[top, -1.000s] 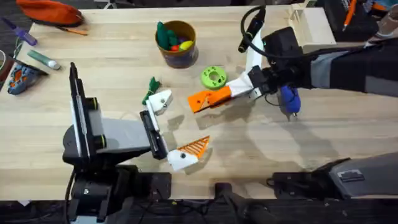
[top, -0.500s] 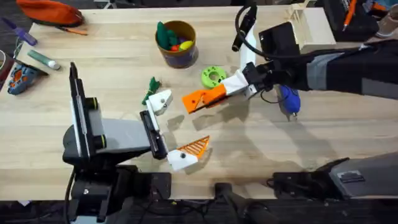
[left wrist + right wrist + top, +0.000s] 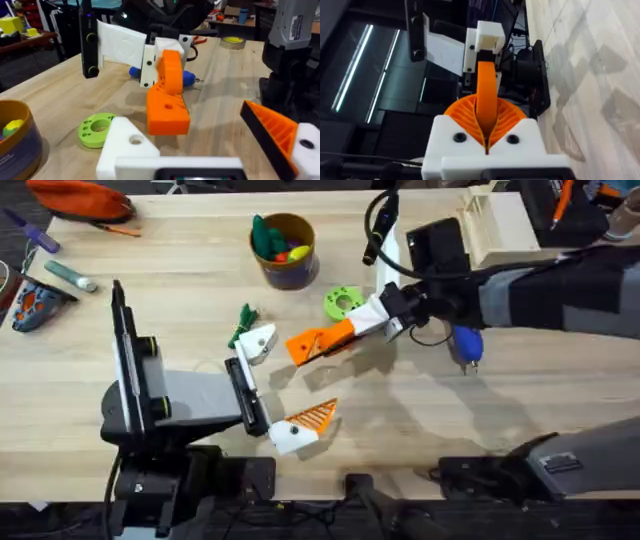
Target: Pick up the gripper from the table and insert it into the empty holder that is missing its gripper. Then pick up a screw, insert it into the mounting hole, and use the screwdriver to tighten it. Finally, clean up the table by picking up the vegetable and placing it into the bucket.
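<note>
Overhead: screwdriver (image 3: 463, 346) flat, long axis near-far, tip nearward.

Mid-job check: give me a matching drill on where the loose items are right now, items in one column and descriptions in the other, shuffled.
Items:
1. screwdriver
2. vegetable
3. bucket
4. lime-green ring

Descriptions:
A. has colourful toys inside
B. lies flat on the table, with holes through it
C. dark green, right beside the holder
D. blue, partly hidden by the right arm in the overhead view

Pairs: 1-D, 2-C, 3-A, 4-B
</note>
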Controlling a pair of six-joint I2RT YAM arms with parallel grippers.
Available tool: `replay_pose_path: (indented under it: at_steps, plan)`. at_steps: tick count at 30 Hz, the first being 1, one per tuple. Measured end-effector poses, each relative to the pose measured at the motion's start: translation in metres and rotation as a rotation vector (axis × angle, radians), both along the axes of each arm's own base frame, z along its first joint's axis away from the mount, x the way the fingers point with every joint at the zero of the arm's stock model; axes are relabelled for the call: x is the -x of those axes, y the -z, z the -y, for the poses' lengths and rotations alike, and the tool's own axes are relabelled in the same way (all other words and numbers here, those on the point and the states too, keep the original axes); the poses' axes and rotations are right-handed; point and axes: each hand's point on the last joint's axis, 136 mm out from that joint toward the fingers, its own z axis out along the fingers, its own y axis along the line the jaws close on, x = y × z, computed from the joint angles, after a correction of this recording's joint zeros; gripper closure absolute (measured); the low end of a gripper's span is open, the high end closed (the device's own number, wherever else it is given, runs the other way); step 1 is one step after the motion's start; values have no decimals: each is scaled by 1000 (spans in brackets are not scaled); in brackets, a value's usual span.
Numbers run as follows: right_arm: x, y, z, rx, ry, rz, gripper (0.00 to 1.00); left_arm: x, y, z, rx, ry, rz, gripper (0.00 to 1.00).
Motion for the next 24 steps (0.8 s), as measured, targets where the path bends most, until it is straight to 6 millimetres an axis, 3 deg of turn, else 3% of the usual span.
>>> replay_pose_path:
  at_steps: [18,24]
  plan:
    - [6,-3,-17,20,-39,-5,992,0,0,0,0,0,0,15]
    - [2,9,-19,50,-27,-37,992,0,0,0,0,0,0,15]
